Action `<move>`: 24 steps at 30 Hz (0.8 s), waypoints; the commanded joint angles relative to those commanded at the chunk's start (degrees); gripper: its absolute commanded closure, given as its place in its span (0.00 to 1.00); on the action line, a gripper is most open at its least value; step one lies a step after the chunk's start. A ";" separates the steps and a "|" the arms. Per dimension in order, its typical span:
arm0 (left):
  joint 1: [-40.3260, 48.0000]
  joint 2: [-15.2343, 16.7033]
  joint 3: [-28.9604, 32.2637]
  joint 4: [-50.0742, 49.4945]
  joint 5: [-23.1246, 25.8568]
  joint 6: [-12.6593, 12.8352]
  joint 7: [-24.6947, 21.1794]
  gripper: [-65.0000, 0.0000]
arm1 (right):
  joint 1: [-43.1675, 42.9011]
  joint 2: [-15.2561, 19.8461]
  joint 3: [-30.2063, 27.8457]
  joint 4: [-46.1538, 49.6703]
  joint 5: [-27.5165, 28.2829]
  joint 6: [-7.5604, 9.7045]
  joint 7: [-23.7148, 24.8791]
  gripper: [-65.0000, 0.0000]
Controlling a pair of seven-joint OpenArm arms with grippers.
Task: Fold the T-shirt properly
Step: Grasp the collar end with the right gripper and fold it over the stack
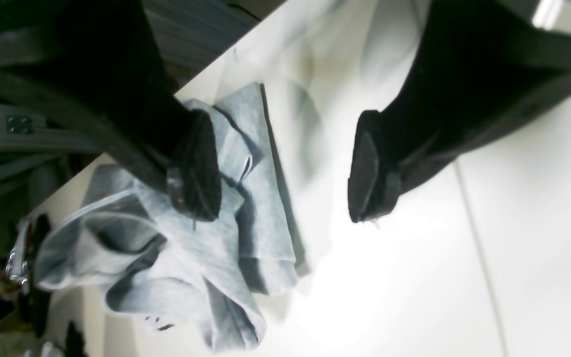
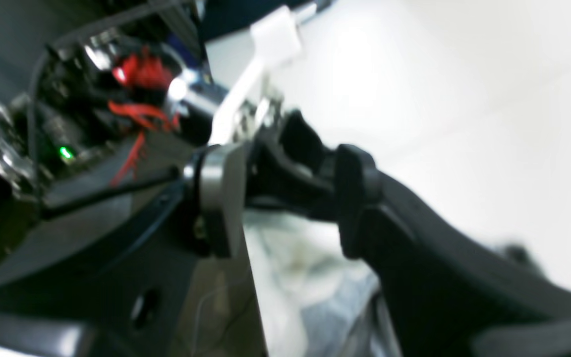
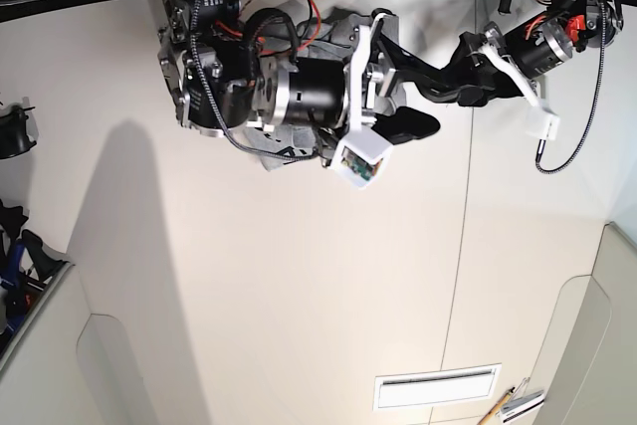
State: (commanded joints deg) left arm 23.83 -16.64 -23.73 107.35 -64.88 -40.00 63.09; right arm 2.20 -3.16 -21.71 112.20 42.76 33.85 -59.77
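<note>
We see the heather-grey cotton T-shirt lying crumpled in a loose heap on the white table, close to the table's far edge. In the left wrist view its folds bunch and overlap, with one flatter panel pointing up along the edge and a small patch of black lettering peeking out near the bottom of the heap.

Moving outward, the left gripper hangs above the cloth with its two black fingers spread wide apart and holding nothing. One finger sits over the upper part of the heap; we cannot tell whether it touches the fabric. The other finger is over bare table, well clear of the shirt. So the shirt lies beneath and beside one finger, not between the two.

In the right wrist view, which is blurred, a pale grey fold of the shirt shows low in the frame, under the black body of the right gripper. We cannot tell whether its jaws are apart or closed, or whether they hold any cloth.

From the base view, both arms meet at the top of the table. The bulky black and silver right arm covers nearly all of the shirt; only a sliver of grey shows beneath it. The slimmer left arm reaches in from the other side.
</note>
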 joint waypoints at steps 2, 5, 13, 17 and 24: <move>0.02 -1.09 -1.53 0.00 -0.04 0.00 0.26 0.33 | 1.36 -1.55 0.37 -0.02 -4.63 -0.72 0.11 0.55; 0.20 -2.69 -3.69 0.00 -1.36 0.00 0.63 0.33 | 2.19 -1.92 3.72 -0.02 -12.24 -2.40 2.64 0.77; 0.15 -3.48 -4.79 -0.02 -6.05 0.00 2.62 0.33 | 1.38 2.84 19.85 -0.81 -14.56 -2.51 3.02 1.00; 0.15 -3.37 -4.79 -0.07 -6.12 0.00 2.78 0.33 | -1.79 6.19 20.79 -5.11 -8.87 -1.64 2.93 1.00; 0.15 -3.37 -4.79 -0.07 -6.34 0.00 2.75 0.33 | -6.21 5.97 6.71 -11.43 -1.22 0.52 2.89 1.00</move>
State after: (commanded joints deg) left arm 23.99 -20.01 -28.51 107.28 -71.22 -40.00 65.84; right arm -4.01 2.81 -15.00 100.77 41.54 34.37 -56.88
